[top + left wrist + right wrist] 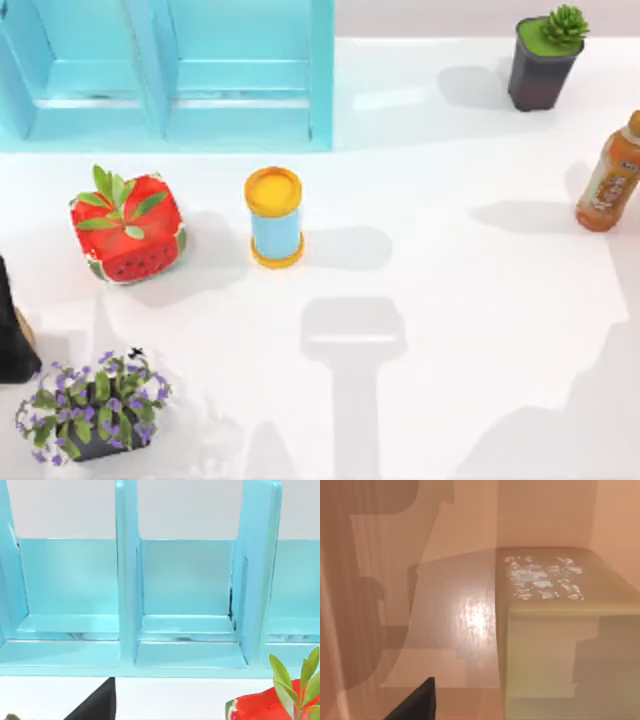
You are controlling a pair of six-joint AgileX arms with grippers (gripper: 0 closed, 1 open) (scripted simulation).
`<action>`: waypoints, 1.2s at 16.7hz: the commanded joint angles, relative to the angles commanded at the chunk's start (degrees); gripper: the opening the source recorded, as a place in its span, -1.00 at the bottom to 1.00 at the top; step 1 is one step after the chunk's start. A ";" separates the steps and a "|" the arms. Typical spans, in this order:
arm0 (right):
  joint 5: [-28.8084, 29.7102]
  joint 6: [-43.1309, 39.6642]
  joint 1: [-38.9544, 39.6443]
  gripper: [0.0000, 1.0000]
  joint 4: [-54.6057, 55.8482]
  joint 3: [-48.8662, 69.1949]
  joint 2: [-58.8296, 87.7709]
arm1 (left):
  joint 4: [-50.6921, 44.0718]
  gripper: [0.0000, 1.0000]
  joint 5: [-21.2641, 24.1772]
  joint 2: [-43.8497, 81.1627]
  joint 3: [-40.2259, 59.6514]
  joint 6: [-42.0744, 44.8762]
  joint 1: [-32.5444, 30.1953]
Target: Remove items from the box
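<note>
Your right wrist view looks inside a tan box, with the cardboard-coloured cube point(555, 630) against the box wall point(470, 515), probably just ahead of your right arm. I cannot tell how the fingers stand. Come in crooked and you'll shove the cube into the wall instead of gripping it.

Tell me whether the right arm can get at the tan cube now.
Probably yes: in the right wrist view the tan cube sits close ahead on the box floor, nothing between it and the fingertip, though the box wall stands near. Left arm parked at table's left edge.
</note>
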 joint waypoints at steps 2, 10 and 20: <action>0.00 0.04 0.04 1.00 5.76 -3.72 1.45 | 0.00 1.00 0.00 0.00 0.00 0.00 0.00; 0.01 0.10 0.04 1.00 16.21 -11.35 4.61 | 0.00 1.00 0.00 0.00 0.00 0.00 0.00; 0.01 0.10 0.04 -0.36 16.21 -11.35 4.61 | 0.00 1.00 0.00 0.00 0.00 0.00 0.00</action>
